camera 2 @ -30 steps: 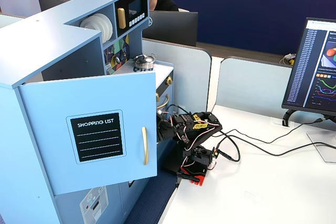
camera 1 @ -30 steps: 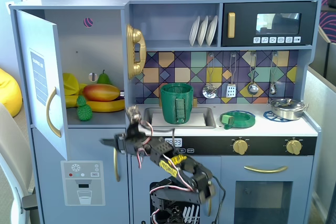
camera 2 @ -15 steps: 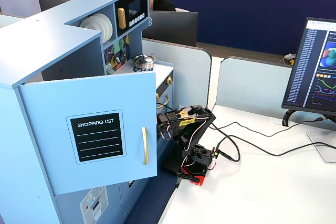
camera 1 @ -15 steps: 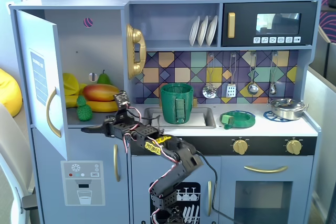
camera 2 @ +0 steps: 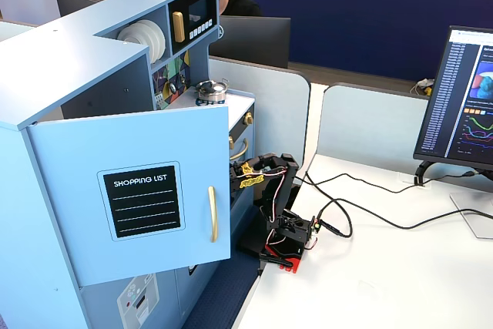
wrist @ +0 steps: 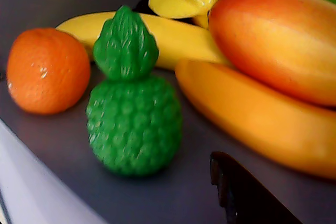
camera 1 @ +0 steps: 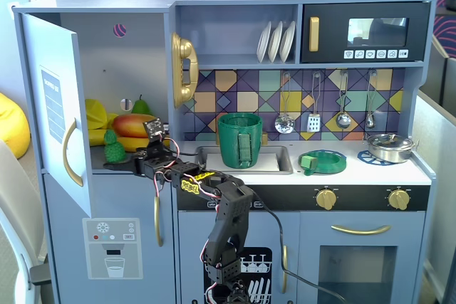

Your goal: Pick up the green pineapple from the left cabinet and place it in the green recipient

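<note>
The green pineapple (camera 1: 111, 146) stands upright on the dark shelf at the front of the open left cabinet (camera 1: 121, 62). In the wrist view the pineapple (wrist: 134, 124) is close and central. My gripper (camera 1: 130, 162) reaches into the cabinet just right of the pineapple, apart from it and holding nothing. Only one dark finger (wrist: 239, 190) shows in the wrist view, at the lower right with bare shelf beside it, so the jaws stand open. The green recipient (camera 1: 239, 140) stands in the sink, right of the cabinet.
An orange (wrist: 47, 69) lies left of the pineapple, with bananas (wrist: 178, 38) and a mango (wrist: 278, 40) behind and right. The cabinet door (camera 1: 53, 105) is swung wide open. A flat green dish (camera 1: 324, 161) lies on the counter. The door (camera 2: 146, 190) hides the shelf from the side.
</note>
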### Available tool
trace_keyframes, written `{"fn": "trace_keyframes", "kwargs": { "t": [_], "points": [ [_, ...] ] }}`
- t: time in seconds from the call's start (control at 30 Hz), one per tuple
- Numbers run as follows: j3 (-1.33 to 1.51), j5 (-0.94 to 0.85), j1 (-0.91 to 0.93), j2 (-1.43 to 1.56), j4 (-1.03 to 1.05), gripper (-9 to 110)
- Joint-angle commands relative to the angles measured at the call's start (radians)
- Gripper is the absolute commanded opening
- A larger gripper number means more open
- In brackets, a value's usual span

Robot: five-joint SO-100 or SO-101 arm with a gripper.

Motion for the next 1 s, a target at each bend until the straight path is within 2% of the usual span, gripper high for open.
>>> {"fn": "trace_keyframes", "kwargs": {
  "t": [0.0, 0.37, 0.97],
  "points": [
    [-0.15, -0.012, -0.012, -0.052, -0.012, 52],
    [-0.407, -0.003, -0.021, -0.249, 0.025, 51],
    [-0.626, 0.002, -0.014, -0.433, 0.095, 47]
  ]
}}
